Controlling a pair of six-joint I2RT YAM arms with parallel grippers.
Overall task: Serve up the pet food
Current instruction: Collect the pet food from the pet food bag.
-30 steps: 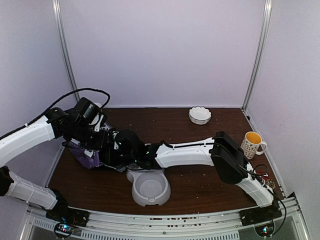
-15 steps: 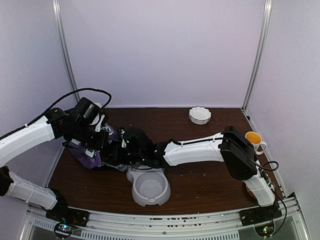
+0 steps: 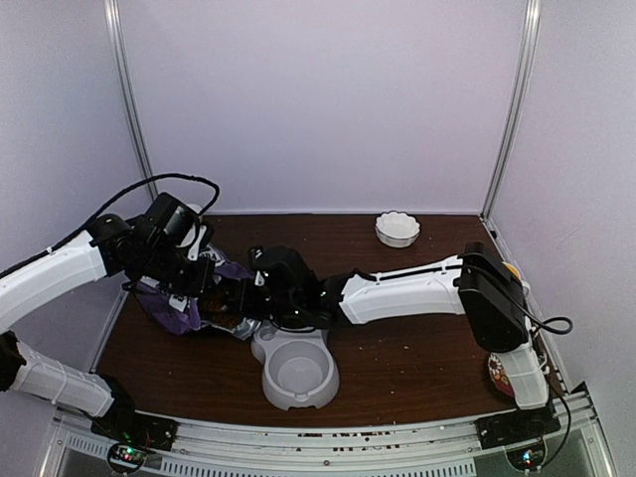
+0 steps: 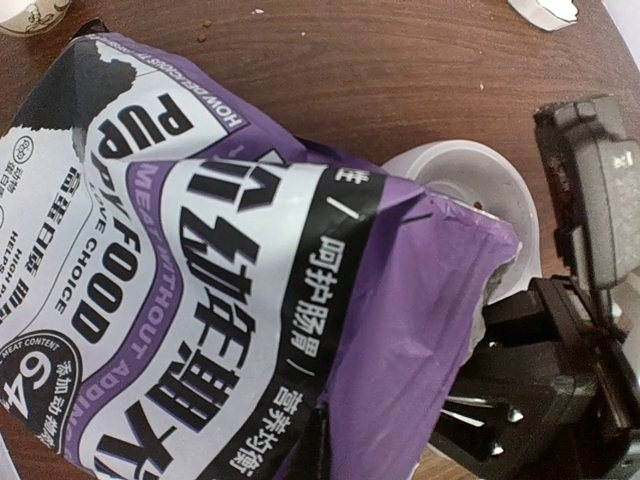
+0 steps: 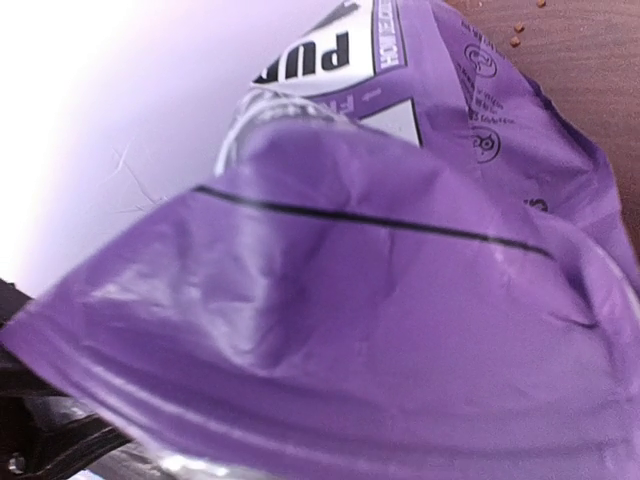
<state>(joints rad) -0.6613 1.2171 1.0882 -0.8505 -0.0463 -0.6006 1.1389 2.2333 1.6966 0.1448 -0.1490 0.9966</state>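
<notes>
Purple bag in left tool's tight clamp; right tool at its mouth, state unclear.

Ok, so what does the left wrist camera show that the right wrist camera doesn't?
Only the left wrist: most of the printed front of the bag, the grey bowl behind it and the right arm. Only the right wrist: a plain purple fold of the bag up close beside a white blur. Both: the bag, the brown table and stray crumbs.
</notes>
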